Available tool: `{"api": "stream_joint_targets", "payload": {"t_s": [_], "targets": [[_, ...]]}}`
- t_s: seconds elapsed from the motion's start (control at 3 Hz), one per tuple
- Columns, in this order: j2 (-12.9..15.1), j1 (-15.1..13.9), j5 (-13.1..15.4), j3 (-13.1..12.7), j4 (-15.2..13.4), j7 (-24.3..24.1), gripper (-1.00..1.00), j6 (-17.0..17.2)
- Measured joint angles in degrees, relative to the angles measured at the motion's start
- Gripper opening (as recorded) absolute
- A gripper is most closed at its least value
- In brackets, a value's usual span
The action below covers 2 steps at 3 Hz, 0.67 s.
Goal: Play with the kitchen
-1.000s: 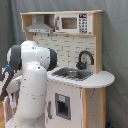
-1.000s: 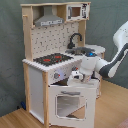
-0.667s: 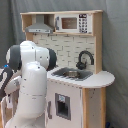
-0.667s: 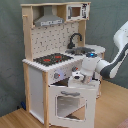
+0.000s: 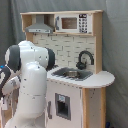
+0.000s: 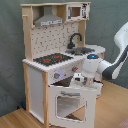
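The toy kitchen (image 6: 47, 60) stands upright on a wooden floor (image 6: 15, 117) before a grey curtain (image 6: 10, 50), a tall unit of white panels and pale wood. In the second exterior view its black stovetop with red rings (image 6: 50, 59) lies on the counter, the black faucet (image 6: 75, 39) curves over the sink (image 6: 82, 50) behind it, and the grey hood (image 6: 49, 20) hangs under the top shelf beside a small microwave (image 6: 75, 11). The windowed oven door (image 6: 69, 102) hangs tilted outward, open at the front. The white arm (image 6: 107, 67) reaches in from the second exterior view's right, and its claw (image 6: 78, 80) sits at the top edge of that open door, just below the knobs (image 6: 57, 75); I cannot tell whether the claw is apart or together. In the first exterior view the arm's bulky white body (image 5: 30, 85) fills the first exterior view's left and hides the stovetop, while the faucet (image 5: 84, 59), sink (image 5: 72, 74) and hood (image 5: 41, 25) remain visible.
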<state>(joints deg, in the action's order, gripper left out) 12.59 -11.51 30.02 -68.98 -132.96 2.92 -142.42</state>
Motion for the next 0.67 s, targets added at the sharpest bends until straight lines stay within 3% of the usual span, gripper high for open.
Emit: {"api": "stream_joint_targets", "payload": {"t_s": [0.67], "targets": [[-6.45, -0.49, -0.01, -0.34, 3.48, -2.48, -1.00, 9.04]]}}
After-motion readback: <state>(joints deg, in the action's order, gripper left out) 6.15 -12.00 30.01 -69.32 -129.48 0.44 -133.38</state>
